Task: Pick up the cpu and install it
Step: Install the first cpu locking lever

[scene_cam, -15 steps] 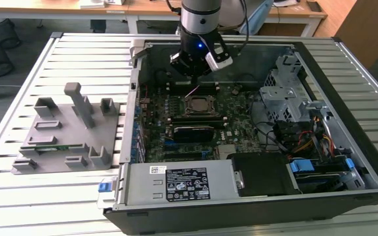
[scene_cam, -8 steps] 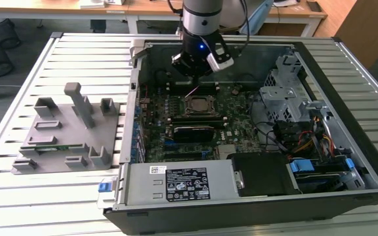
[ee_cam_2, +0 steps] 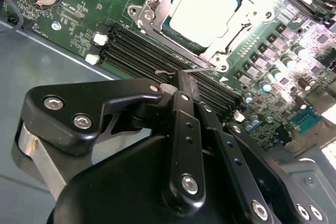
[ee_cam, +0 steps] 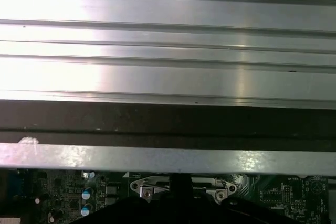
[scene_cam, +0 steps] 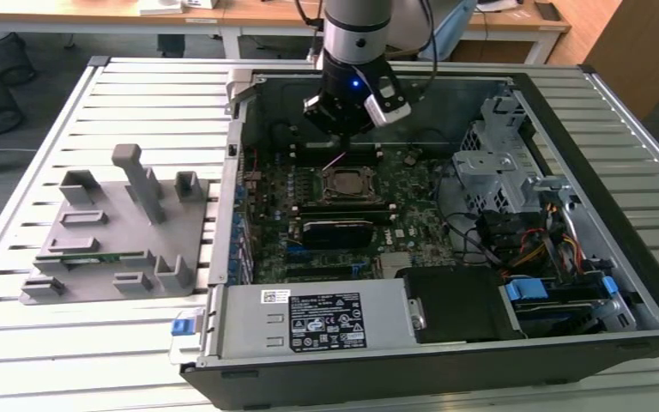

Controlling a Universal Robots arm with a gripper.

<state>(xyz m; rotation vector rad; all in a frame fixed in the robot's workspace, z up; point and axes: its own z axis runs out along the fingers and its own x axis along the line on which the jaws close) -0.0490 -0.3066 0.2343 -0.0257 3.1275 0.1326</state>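
Black and bulky, the pincer (scene_cam: 332, 148) hangs from the arm (scene_cam: 356, 34) inside the open computer case (scene_cam: 604, 283), just above the motherboard (scene_cam: 415, 184) and near the back edge of the socket (scene_cam: 345, 183). In the second wrist view its two fingers (ee_cam_2: 185, 88) stand pressed together with nothing between them, and their tips sit right at a thin wire lever (ee_cam_2: 181, 70) beside the socket frame; whether they touch the wire I cannot tell.

The cpu (ee_cam_2: 203, 11) lies flat in the socket (ee_cam_2: 247, 17), its pale metal top facing up, with the metal frame around it. In the exterior view the cpu (scene_cam: 345, 183) shows as a small light square in the middle of the board. Dark memory slots (ee_cam_2: 142, 51) run between the socket and the pincer.

Off to the exterior view's left, a grey fixture (scene_cam: 123, 232) stands on the slatted tabletop (scene_cam: 147, 94), close beside the case, with a green memory stick (scene_cam: 92, 256) lying in one of its grooves.

In the first wrist view the socket frame (ee_cam: 181, 186) sits just beyond the fingertips, below the case wall (ee_cam: 168, 158).
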